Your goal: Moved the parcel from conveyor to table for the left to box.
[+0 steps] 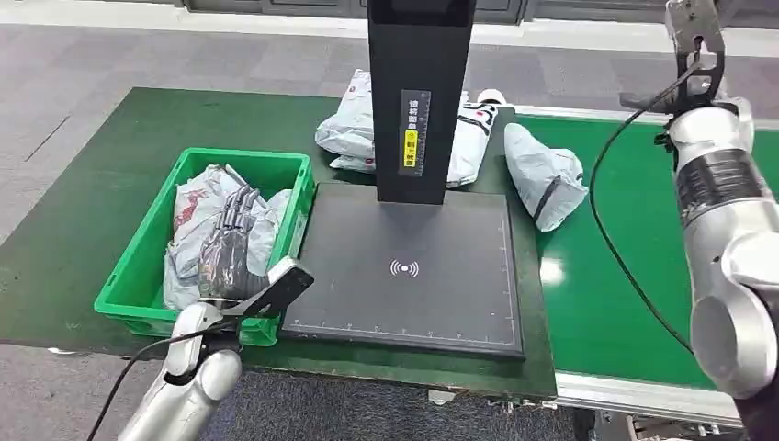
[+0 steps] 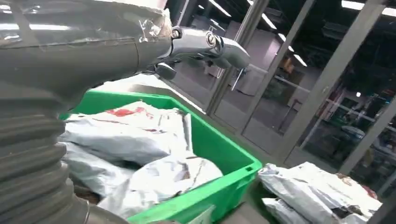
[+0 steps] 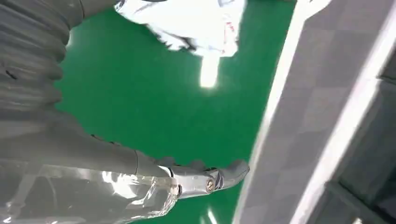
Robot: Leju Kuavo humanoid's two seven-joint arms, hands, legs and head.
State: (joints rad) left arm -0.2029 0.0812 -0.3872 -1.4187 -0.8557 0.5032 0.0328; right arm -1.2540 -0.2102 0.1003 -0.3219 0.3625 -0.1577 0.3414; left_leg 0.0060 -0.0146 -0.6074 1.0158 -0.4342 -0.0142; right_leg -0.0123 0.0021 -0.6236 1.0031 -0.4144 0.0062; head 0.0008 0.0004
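Parcel (image 1: 544, 176) lies at conveyor (image 1: 634, 266) edge beside table (image 1: 83, 220).

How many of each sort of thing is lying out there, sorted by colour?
Green bins: 1
Black scanner stands: 1
Grey-white parcels outside the bin: at least 3, one on the conveyor, two or more behind the stand
Parcels in the bin: several, overlapping, no sure count
Total countable: at least 5

Place: parcel-sorting station, warehouse or logistics test hall.
Conveyor: green belt (image 1: 634, 276) with metal edge rail.
Desk: green-topped desk (image 1: 101, 197) carrying a scanning pad (image 1: 409, 266) under a black post.
Bin: green crate (image 1: 152, 266) holding grey mailer bags.
Surroundings: grey carpet tiles, glass partitions, ceiling strip lights.
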